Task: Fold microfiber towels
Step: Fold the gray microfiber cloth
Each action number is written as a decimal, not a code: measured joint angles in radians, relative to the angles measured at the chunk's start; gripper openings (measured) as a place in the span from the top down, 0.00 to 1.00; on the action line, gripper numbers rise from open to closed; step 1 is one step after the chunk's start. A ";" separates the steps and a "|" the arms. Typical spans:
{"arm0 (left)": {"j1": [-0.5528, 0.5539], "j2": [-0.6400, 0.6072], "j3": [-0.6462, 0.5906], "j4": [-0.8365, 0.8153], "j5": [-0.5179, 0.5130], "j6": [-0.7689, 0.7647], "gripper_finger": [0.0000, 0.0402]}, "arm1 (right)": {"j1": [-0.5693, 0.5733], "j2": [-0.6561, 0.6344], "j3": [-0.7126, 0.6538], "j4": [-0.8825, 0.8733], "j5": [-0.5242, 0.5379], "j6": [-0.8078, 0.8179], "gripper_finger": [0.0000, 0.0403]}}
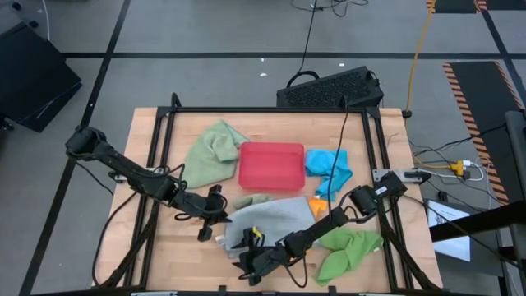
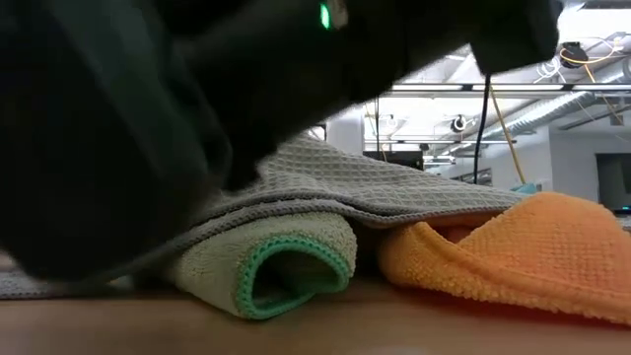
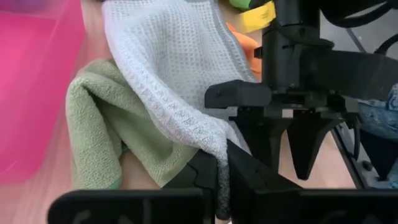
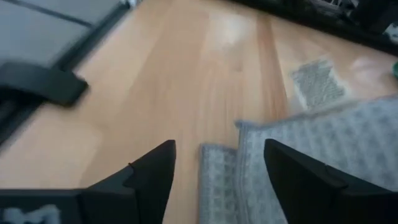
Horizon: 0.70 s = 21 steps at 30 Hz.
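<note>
Your left wrist view shows the left gripper (image 3: 219, 180) pinched shut on a corner of the grey-blue waffle-weave towel (image 3: 171, 68), spread mid-table near the front. The right gripper (image 4: 217, 165) hangs spread over that towel's near edge, bare wood beside it. In your low view a dark arm blocks most.

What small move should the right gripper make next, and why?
Probably lower and close on the grey towel edge. The right gripper is open, with that edge between its fingers, while the left gripper is shut on another part of the same towel, so both could then lift it to fold.
</note>
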<state>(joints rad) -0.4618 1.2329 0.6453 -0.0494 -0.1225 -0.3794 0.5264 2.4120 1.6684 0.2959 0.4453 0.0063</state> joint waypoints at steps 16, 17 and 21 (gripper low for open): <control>0.000 0.000 0.000 0.000 -0.009 -0.001 0.97 | -0.045 0.018 -0.016 -0.077 -0.092 0.080 0.71; 0.000 0.000 0.000 0.000 -0.009 -0.001 0.98 | -0.047 0.017 -0.022 -0.076 -0.098 0.088 0.76; -0.014 0.000 0.000 -0.001 -0.012 -0.003 0.97 | -0.046 0.016 -0.038 -0.071 -0.113 0.129 0.93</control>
<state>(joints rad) -0.4755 1.2333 0.6453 -0.0502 -0.1345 -0.3820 0.4802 2.4279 1.6299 0.2244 0.3325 0.1351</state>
